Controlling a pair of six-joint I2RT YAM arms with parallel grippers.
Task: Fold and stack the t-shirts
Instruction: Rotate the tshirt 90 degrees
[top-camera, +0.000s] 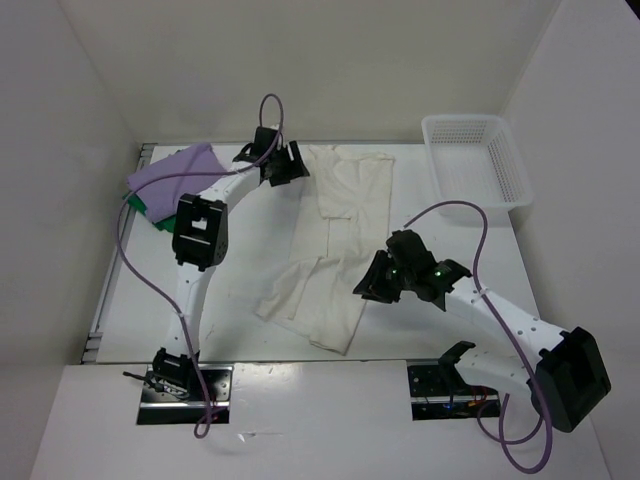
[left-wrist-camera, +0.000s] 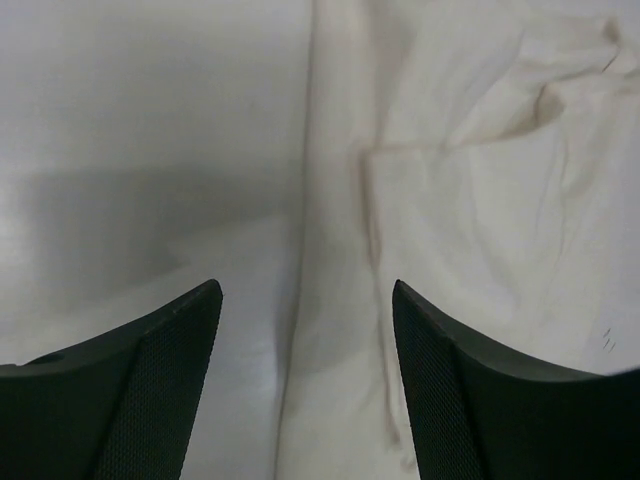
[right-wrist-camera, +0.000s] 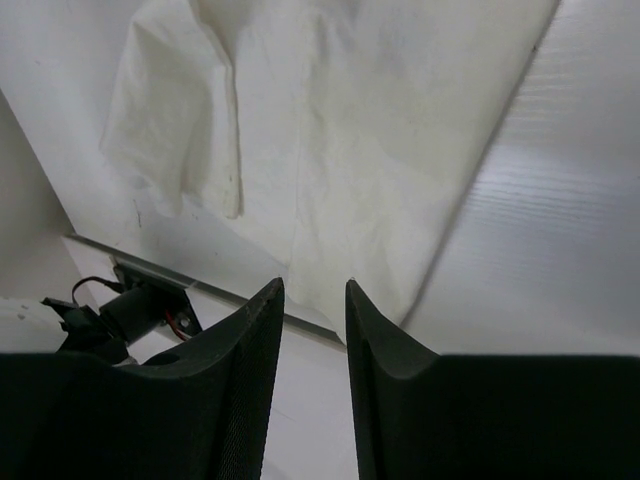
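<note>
Since the cream shirt lies flat mid-table, we enter its long axis first: far edge to near edge, slightly slanted. Left gripper: spread wide, empty, over the shirt's far left border. Right gripper: fingers a narrow gap apart, holding nothing, beside the near right border. We judge each arm nearer one end, so the fold would bring end to end. Purple shirt on green shirt: far left corner, well apart.

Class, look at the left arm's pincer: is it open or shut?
Open. The left wrist view shows the left pincer with fingers wide apart, gripping nothing, over the cream shirt.
</note>
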